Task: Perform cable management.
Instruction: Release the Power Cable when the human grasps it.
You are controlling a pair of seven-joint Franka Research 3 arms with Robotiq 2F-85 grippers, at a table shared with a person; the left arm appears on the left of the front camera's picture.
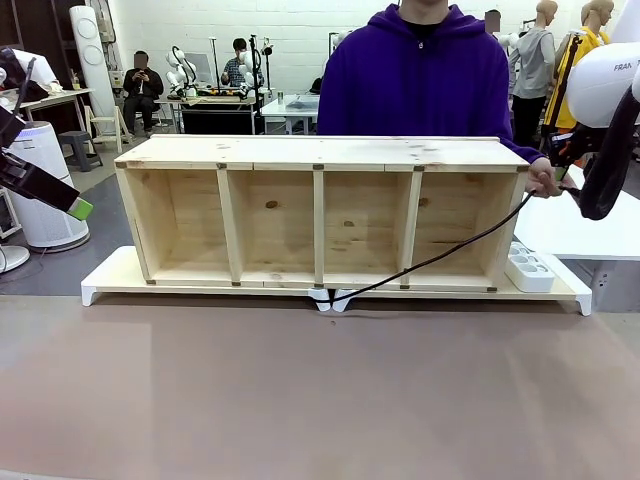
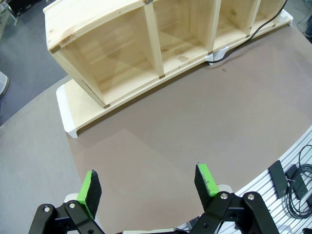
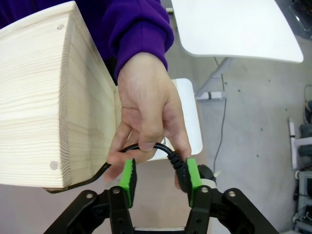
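Observation:
The black cable [image 1: 420,265] runs from a white clip [image 1: 330,298] at the shelf's front edge up to the person's hand [image 1: 545,180] at the shelf's right end. In the right wrist view that hand [image 3: 146,107] pinches the cable [image 3: 146,146] just behind its plug [image 3: 179,168]. My right gripper [image 3: 160,178] is open around it, and the plug rests against one green pad [image 3: 193,173]. From the front, the right gripper [image 1: 556,160] hovers beside the hand. My left gripper [image 2: 148,187] is open and holds nothing, high over the table's left side [image 1: 60,200].
A wooden shelf [image 1: 320,152] with several open compartments stands on a pale wooden base board [image 1: 110,275] across the table. A white power strip [image 1: 530,268] lies at the board's right end. The person in a purple hoodie [image 1: 425,75] stands behind the shelf. Brown table surface [image 1: 320,390] lies in front.

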